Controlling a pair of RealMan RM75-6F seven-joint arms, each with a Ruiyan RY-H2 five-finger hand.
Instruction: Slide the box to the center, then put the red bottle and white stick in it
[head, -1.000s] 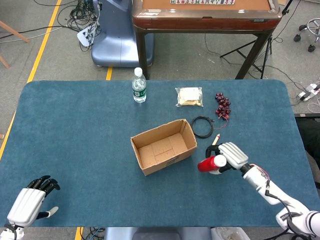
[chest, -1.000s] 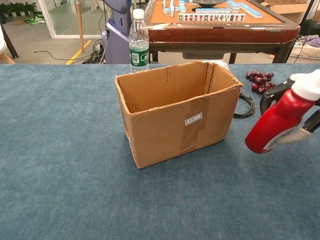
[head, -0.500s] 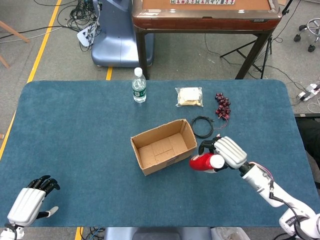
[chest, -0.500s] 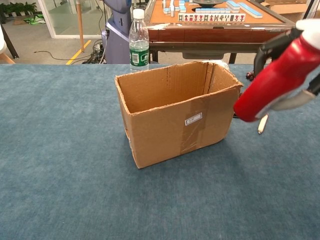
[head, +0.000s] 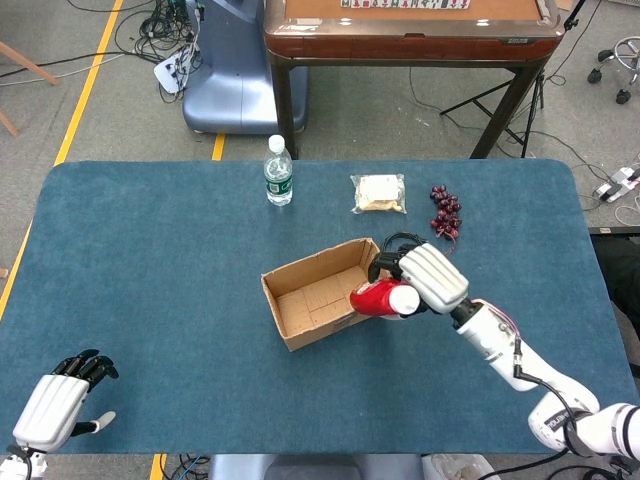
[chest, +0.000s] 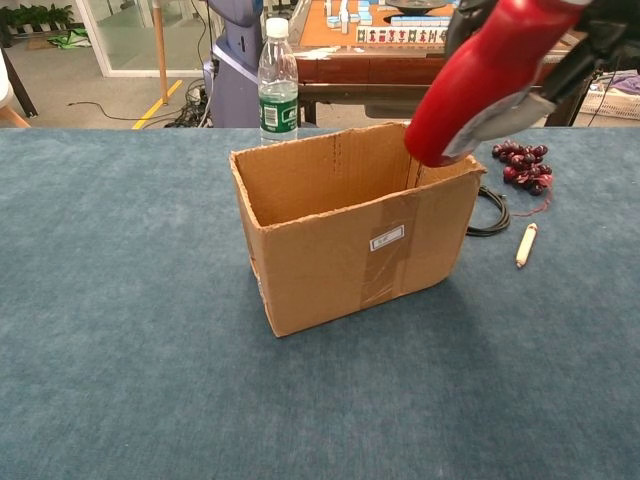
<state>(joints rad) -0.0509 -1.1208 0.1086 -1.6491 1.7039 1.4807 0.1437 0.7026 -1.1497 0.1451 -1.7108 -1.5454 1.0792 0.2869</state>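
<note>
Right hand (head: 430, 280) grips red bottle (head: 378, 298), tilted base-down over right end of box (head: 325, 295) (prob. lined up for drop-in). Box near table centre. White stick (chest: 525, 244) lies on cloth beside box, not yet picked. Left hand (head: 55, 405) empty, fingers apart, hovering at near edge. Box sticker (chest: 386, 238): text unreadable. Water bottle (chest: 277, 82) label: unreadable.

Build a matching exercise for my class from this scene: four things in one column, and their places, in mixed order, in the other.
Things:
1. red bottle
2. white stick
3. water bottle
4. left hand

Places:
A. lying on the table right of the cardboard box
B. near the table's front left corner
C. held above the box's right edge
D. standing behind the box

Pairs: 1-C, 2-A, 3-D, 4-B
</note>
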